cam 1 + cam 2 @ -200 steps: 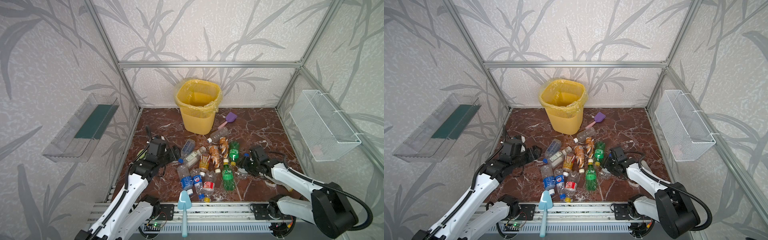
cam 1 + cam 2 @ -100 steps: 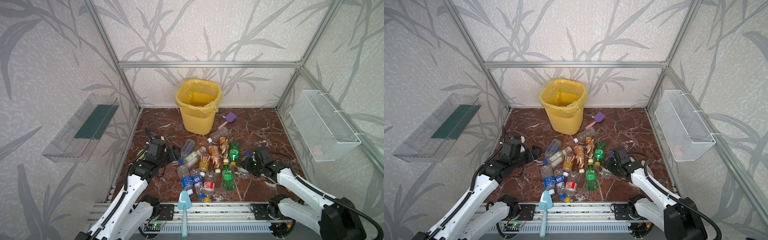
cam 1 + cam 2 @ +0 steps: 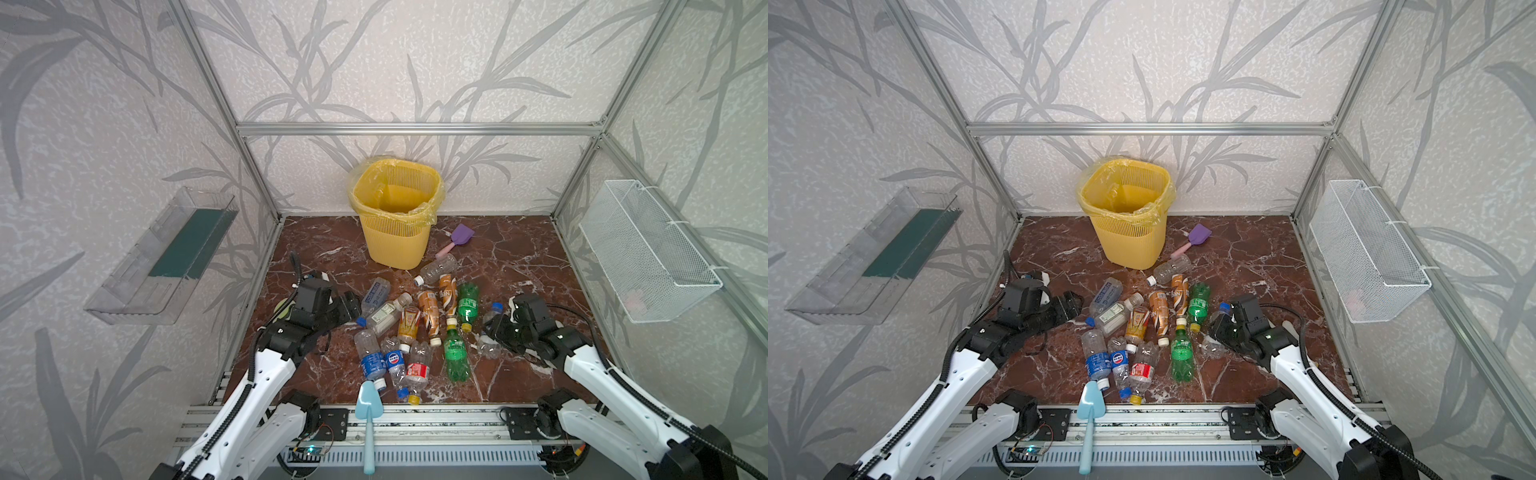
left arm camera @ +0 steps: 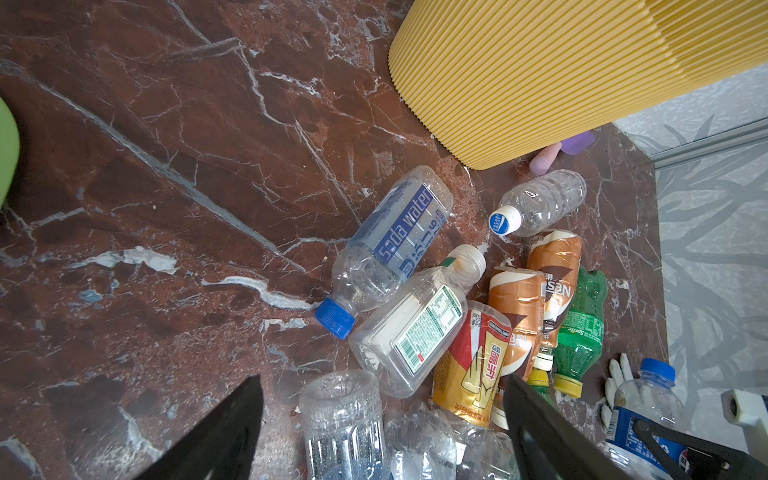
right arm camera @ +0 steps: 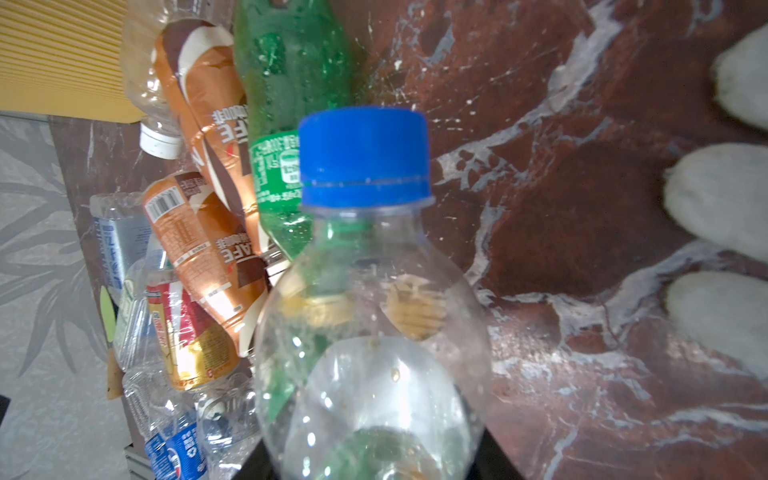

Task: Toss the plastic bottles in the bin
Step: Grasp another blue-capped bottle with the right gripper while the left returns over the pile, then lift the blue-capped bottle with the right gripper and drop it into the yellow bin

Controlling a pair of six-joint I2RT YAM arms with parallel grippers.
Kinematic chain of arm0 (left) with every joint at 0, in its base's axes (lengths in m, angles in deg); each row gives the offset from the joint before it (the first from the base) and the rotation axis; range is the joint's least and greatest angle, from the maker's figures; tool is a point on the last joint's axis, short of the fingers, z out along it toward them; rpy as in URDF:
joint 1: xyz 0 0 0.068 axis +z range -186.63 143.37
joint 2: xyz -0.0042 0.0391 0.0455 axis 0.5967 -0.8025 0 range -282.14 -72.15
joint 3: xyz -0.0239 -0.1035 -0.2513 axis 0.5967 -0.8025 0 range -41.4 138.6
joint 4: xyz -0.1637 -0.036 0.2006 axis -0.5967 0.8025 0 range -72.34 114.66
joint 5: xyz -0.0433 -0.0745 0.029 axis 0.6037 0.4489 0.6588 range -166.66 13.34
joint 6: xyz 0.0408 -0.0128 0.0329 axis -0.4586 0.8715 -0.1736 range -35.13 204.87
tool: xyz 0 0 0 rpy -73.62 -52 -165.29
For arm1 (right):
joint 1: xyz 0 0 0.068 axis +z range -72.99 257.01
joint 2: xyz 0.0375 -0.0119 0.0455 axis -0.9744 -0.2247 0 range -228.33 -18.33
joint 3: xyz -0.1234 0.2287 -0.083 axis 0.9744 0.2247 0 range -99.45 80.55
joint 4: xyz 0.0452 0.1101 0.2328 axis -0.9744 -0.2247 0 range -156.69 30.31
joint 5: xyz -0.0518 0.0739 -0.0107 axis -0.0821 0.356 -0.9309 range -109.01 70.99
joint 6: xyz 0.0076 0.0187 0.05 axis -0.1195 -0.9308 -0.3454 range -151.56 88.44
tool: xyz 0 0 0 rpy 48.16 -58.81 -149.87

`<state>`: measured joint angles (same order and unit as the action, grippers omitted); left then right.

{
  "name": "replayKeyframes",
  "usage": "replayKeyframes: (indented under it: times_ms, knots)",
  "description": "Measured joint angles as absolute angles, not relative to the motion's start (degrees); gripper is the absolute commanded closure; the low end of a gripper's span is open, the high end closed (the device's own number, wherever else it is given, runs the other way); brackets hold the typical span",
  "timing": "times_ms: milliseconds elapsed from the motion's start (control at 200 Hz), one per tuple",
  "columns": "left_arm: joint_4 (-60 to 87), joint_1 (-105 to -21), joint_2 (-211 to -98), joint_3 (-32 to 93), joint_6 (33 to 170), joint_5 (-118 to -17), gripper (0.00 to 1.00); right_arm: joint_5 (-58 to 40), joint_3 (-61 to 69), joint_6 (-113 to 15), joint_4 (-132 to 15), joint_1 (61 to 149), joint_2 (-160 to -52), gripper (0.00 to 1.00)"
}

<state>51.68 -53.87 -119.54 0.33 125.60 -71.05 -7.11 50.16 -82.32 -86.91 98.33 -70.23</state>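
Note:
The yellow lattice bin [image 3: 395,212] [image 3: 1125,208] stands at the back of the marble floor; its wall also shows in the left wrist view [image 4: 540,75]. Several plastic bottles [image 3: 415,328] [image 3: 1142,328] lie in a heap in front of it. My right gripper [image 3: 498,328] [image 3: 1227,328] [image 5: 374,457] is shut on a clear blue-capped bottle [image 5: 365,257] [image 3: 494,309] at the heap's right edge. Its cap points away from the wrist. My left gripper [image 3: 351,305] [image 3: 1073,305] [image 4: 382,415] stands open at the heap's left edge, over a clear bottle [image 4: 340,415], holding nothing.
A purple toy shovel [image 3: 459,237] lies right of the bin. A blue shovel [image 3: 365,409] lies at the front edge. A white wire basket [image 3: 648,253] hangs on the right wall, a clear tray [image 3: 166,253] on the left. A white glove [image 5: 723,187] lies beside the right gripper.
The right gripper's jaws have closed on the blue-capped bottle, and the right arm has shifted slightly. The left arm has not moved.

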Motion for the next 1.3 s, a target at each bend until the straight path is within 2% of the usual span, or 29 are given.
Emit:
replayKeyframes:
  times_ms: [265,370,435,540,565,595,660,780,815,905,1020,1090,1299]
  knots:
    - [52.75,-53.87,-117.71,0.33,125.57,-71.47,0.1,-4.18,43.12,-83.04,-84.26,98.79,-72.7,0.55]
    - [53.19,-53.87,-117.01,0.33,125.62,-71.66,0.1,-3.19,35.25,-83.61,-82.21,99.16,-78.36,0.56]
    - [53.43,-53.87,-116.66,0.44,125.62,-71.73,0.1,-2.65,25.9,-83.39,-81.4,99.47,-84.31,0.56]
    - [54.17,-53.87,-116.53,1.51,125.66,-71.88,0.1,-3.0,0.92,-80.97,-82.43,100.5,-97.38,0.54]
    - [54.48,-53.87,-116.55,2.08,125.64,-71.92,0.1,-3.15,-5.86,-80.51,-82.36,100.8,-100.64,0.49]
    - [54.9,-53.87,-116.59,2.91,125.64,-72.01,0.1,-3.37,-13.55,-79.79,-81.88,101.04,-104.61,0.39]
    - [55.55,-53.87,-116.7,5.3,125.64,-72.12,0.1,-4.2,-34.95,-78.11,-84.53,101.44,-116.15,0.28]
    - [56.08,-53.87,-117.25,9.54,125.62,-72.3,0.1,-2.87,-75.43,-78.32,-92.66,101.37,-140.92,0.19]
    - [56.16,-53.87,-117.47,10.52,125.57,-72.38,0.1,-2.6,-80.11,-78.43,-93.55,101.2,-145.51,0.15]
    - [56.64,-53.87,-117.88,11.96,125.38,-72.93,0.1,-3.81,-75.1,-76.97,-98.62,101.26,-146.95,0.1]
    - [57.1,-53.82,-118.21,12.07,124.7,-73.85,0.1,-5.14,-59.96,-74.54,-100.02,101.33,-139.93,0.09]
    - [57.12,-53.76,-118.6,12.07,124.5,-74.04,0.1,-5.84,-50.18,-73.23,-99.72,101.33,-131.5,0.09]
    - [55.62,-53.76,-118.45,8.16,125.16,-73.76,0.1,-8.66,-18.54,-71.42,-90.54,99.1,-97.51,0.14]
